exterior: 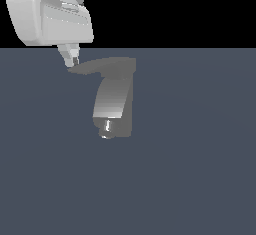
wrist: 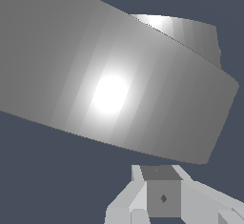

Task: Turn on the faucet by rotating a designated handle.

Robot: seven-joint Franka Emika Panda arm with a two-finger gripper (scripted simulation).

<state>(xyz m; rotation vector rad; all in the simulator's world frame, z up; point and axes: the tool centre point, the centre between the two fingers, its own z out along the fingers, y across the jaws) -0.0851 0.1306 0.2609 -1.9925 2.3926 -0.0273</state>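
**Gripper at the tip of the faucet handle**

In the exterior view we find no brand, label or writing on anything. The faucet (exterior: 114, 104) stands on the flat blue-grey floor (exterior: 200, 169), a little toward the exterior view's left of centre. It is a small grey metallic fixture: a blocky darker body, a lighter curved spout coming forward and down, and a shiny nozzle (exterior: 106, 127) at its lower end. On top lies the handle (exterior: 106, 65), a thin flat dark-grey blade, broad at its pivot on the exterior view's right and tapering to a point toward the exterior view's left. The white gripper (exterior: 73, 59) comes down from the upper corner on the exterior view's left, and its fingertips sit right at the pointed end of the handle, seemingly touching it. The fingers appear close together here, but we cannot tell whether they are closed or clasp the blade.

In the wrist view we again read no markings. The handle (wrist: 114, 80) fills most of the picture as a broad grey band with a bright highlight, and part of the lighter spout (wrist: 190, 35) shows behind it. The gripper's (wrist: 159, 194) pale fingers sit just beside the handle's edge; their spread stays unclear to us.
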